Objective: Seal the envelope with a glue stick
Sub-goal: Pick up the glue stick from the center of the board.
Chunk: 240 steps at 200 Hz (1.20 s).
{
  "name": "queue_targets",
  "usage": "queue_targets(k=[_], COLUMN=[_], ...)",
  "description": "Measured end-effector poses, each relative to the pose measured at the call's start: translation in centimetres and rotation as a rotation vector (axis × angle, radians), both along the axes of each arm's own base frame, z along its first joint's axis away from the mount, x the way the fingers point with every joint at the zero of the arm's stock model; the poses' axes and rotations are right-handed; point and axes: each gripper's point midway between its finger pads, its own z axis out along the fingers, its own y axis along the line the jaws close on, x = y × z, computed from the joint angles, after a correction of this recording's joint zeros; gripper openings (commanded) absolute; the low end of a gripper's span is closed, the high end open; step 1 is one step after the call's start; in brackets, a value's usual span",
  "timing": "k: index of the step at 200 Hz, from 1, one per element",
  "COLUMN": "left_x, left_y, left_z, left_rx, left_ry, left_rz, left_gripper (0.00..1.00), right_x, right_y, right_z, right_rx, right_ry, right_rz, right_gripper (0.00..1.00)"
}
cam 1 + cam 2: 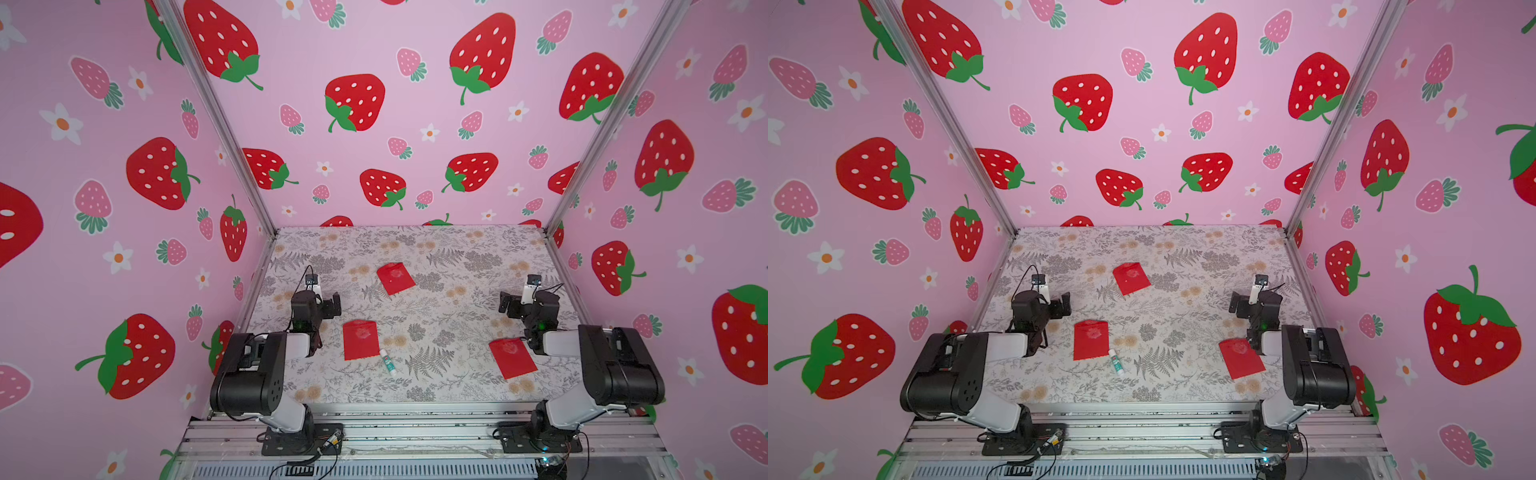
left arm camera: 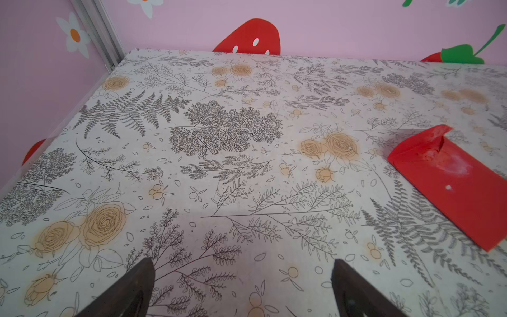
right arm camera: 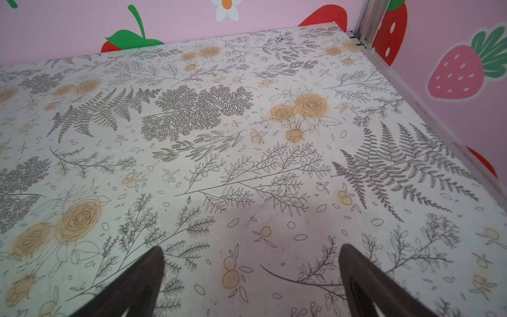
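The left pincer (image 1: 335,305) and right pincer (image 1: 504,302) sit at opposite sides of the floral surface (image 1: 457,257). Each is spread wide and grips nothing, which likely keeps the work area clear. Three red envelopes lie flat: far envelope (image 1: 395,278), middle envelope (image 1: 360,339), right envelope (image 1: 512,357). The glue stick (image 1: 387,363) lies on its side just beside the middle envelope's near corner. Its teal label print is too small to read, and the envelopes show no legible writing.

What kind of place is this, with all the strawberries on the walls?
Probably a robot practice booth. The left arm and right arm sit bolted to metal rails, strawberry wall panels hang in a metal frame, and the flowery table holds only red envelopes and a glue stick.
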Motion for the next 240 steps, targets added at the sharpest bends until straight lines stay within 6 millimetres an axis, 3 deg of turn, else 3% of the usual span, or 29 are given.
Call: queue_targets(k=[175, 196, 240], left_x=[-0.2, 0.0, 0.2], left_y=[0.5, 1.0, -0.5], left_z=[-0.1, 1.3, 6.0], left_rx=[0.016, 0.056, 0.127], left_ry=[0.026, 0.042, 0.053], left_rz=[0.04, 0.096, 0.206], left_gripper=[1.0, 1.0, 0.95], right_x=[-0.1, 0.1, 1.1], right_y=[-0.2, -0.1, 1.7], right_z=[0.3, 2.8, 11.4], right_rx=[-0.011, -0.032, 0.003], right_ry=[0.015, -0.004, -0.098], right_rz=[-0.017, -0.035, -0.026], right_gripper=[0.99, 0.99, 0.99])
